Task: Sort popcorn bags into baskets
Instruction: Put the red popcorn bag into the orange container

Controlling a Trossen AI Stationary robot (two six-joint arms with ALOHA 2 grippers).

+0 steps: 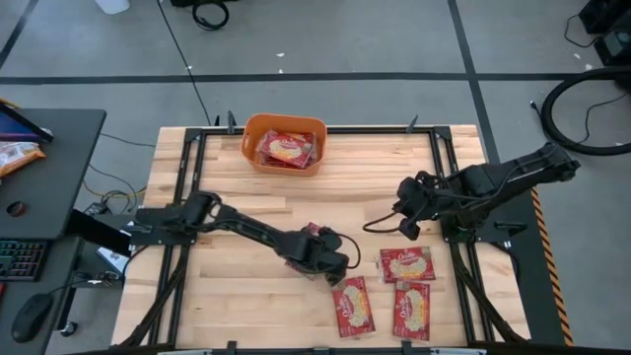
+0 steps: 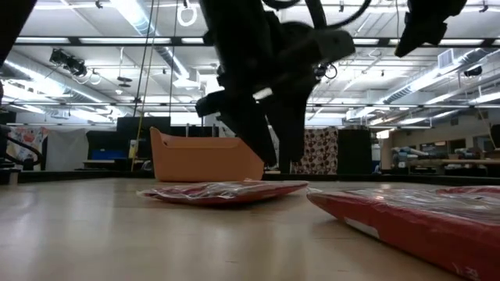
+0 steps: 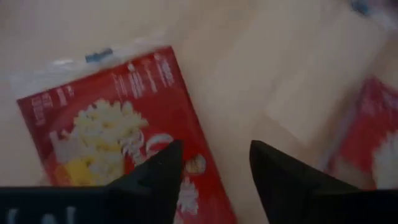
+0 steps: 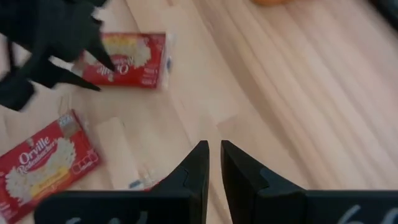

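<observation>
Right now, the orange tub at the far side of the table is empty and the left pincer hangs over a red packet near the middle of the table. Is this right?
Not quite: the orange tub is not empty; the high view shows red packets already lying in it. The rest holds: the left pincer hangs over a red packet near the middle of the table.

A popcorn bag [image 4: 46,163] reads "Orville Redenbacher's" in white script.
</observation>
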